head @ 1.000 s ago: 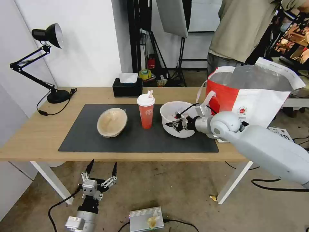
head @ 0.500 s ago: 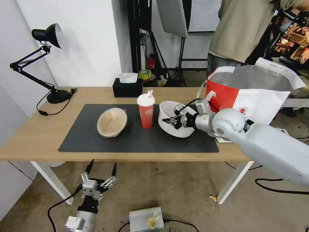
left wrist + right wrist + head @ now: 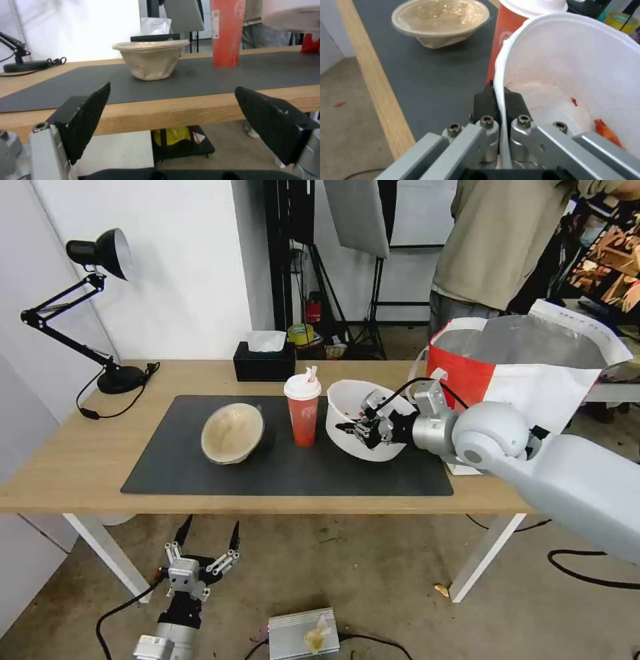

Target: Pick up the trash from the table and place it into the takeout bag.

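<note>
While the left gripper (image 3: 207,535) hangs spread wide below the table's (image 3: 60,467) near edge, one beige bowl (image 3: 232,432), one red cup (image 3: 303,411) and one white bowl (image 3: 360,419) line the mat; the right gripper (image 3: 355,432) pinches the tilted white bowl's rim, left of one takeout bag (image 3: 527,373).

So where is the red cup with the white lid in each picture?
Head view: the red cup with white lid and straw stands on the dark grey mat, between the beige paper-pulp bowl and the round white bowl.
Left wrist view: its red side stands behind the beige bowl.
Right wrist view: it stands behind the white bowl's rim.
Shared landmark: the beige bowl.
</note>
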Controlling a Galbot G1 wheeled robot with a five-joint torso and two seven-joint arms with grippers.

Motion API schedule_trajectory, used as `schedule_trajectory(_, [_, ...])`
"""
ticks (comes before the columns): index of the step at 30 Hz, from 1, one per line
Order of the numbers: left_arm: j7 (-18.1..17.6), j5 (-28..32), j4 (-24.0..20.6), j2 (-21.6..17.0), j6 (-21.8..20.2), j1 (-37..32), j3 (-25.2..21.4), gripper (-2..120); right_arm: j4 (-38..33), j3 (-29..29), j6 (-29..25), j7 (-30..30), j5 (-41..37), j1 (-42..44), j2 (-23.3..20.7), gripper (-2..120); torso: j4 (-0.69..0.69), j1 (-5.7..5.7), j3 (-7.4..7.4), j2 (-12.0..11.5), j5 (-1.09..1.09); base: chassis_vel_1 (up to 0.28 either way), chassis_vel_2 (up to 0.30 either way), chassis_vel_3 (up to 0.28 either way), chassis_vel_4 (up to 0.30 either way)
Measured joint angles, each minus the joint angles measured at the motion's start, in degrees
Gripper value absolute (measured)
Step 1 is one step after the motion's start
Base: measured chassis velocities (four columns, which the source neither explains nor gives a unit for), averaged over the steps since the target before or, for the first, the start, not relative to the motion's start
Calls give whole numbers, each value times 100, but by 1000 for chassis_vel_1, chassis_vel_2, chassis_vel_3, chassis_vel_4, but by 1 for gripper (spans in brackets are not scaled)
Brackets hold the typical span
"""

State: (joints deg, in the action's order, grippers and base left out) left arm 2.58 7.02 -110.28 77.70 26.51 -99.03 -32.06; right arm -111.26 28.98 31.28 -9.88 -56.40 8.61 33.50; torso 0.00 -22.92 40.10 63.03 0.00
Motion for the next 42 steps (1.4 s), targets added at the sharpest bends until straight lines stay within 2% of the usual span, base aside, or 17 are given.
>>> schedule_trajectory(12, [-4,6,94,17,35,5,-4,100,-782,-38,-163,-37,165,31,-470,0,0,0,0,0,0,0,0,0,0])
schedule_trajectory(19, [-6,-42,-20,97,24,-81,31,100,-1264,-495,-360,-110,254,236,-836,0,0,0,0,0,0,0,0,0,0])
schedule_trajectory(22, [-4,-60,-63,98,20,-145,31,100,-1413,-942,-513,-229,365,418,-1064,0,0,0,0,0,0,0,0,0,0])
schedule_trajectory(31, [-1,-76,-23,66,46,-189,-4,100,-1448,-1400,-833,-270,469,339,-1548,0,0,0,0,0,0,0,0,0,0])
schedule_trajectory(42, [1,-183,39,70,110,-218,34,100,-1209,-1734,-961,-306,520,3,-1745,0,0,0,0,0,0,0,0,0,0])
